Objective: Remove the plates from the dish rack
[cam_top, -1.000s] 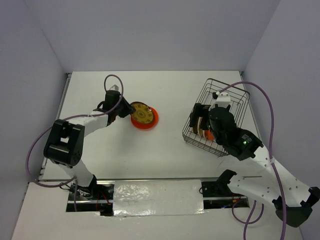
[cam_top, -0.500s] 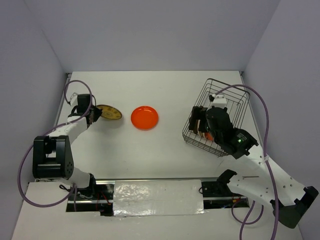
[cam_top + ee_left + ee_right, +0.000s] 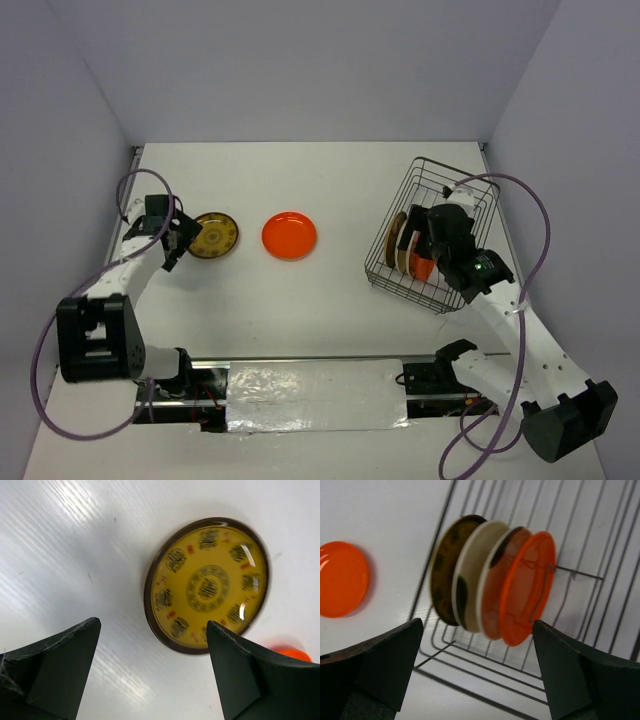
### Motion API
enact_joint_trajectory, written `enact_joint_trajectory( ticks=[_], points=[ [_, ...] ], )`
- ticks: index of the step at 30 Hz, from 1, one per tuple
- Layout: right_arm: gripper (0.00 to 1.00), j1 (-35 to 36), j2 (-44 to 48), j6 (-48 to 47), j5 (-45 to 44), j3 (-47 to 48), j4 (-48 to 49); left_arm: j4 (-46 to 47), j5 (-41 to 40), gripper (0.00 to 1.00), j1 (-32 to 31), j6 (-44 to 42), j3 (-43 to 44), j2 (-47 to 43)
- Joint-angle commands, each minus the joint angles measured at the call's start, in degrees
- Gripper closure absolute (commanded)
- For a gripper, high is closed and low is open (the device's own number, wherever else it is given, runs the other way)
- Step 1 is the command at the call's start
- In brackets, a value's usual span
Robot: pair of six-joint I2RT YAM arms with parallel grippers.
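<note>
The dish rack [image 3: 470, 205] stands at the right, and several plates [image 3: 403, 245] stand on edge in it. The right wrist view shows them as a dark brown plate [image 3: 447, 570], a cream plate [image 3: 475, 575], a reddish-orange plate [image 3: 496, 592] and a bright orange one [image 3: 530, 585]. My right gripper [image 3: 418, 250] [image 3: 477, 624] hangs open just above them, touching none. A brown plate with a yellow patterned centre [image 3: 215, 235] [image 3: 207, 585] lies flat on the table at the left. My left gripper [image 3: 175, 243] [image 3: 152, 625] is open at its near edge, holding nothing.
A plain orange plate [image 3: 290, 235] [image 3: 340, 577] lies flat on the white table between the brown plate and the rack. The rack's wire floor [image 3: 600, 575] and flared sides surround the standing plates. Grey walls enclose the table on three sides.
My left gripper carried the brown and yellow plate leftward off the orange plate, laid it flat on the table and opened. My right gripper shifted over the plates in the rack.
</note>
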State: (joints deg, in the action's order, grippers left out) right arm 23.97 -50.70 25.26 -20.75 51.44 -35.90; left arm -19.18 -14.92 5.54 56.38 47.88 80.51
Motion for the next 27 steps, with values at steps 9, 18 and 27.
enact_joint_trajectory(
  ticks=[9, 18, 27],
  points=[
    [0.43, -10.2, -7.8, 0.2, 4.1, -1.8, 9.0, -11.5, 13.0, 0.00, -2.2, -17.8, 2.5, -30.4],
    [0.56, -11.5, -9.2, 1.5, 3.3, -4.9, 12.0, -16.4, 13.6, 0.00, -2.3, -25.7, 1.3, -37.5],
    [0.87, -13.2, -11.6, 0.7, 4.1, -5.8, 13.4, -15.1, 17.3, 0.01, -2.5, -27.2, 1.0, -36.7]
  ],
)
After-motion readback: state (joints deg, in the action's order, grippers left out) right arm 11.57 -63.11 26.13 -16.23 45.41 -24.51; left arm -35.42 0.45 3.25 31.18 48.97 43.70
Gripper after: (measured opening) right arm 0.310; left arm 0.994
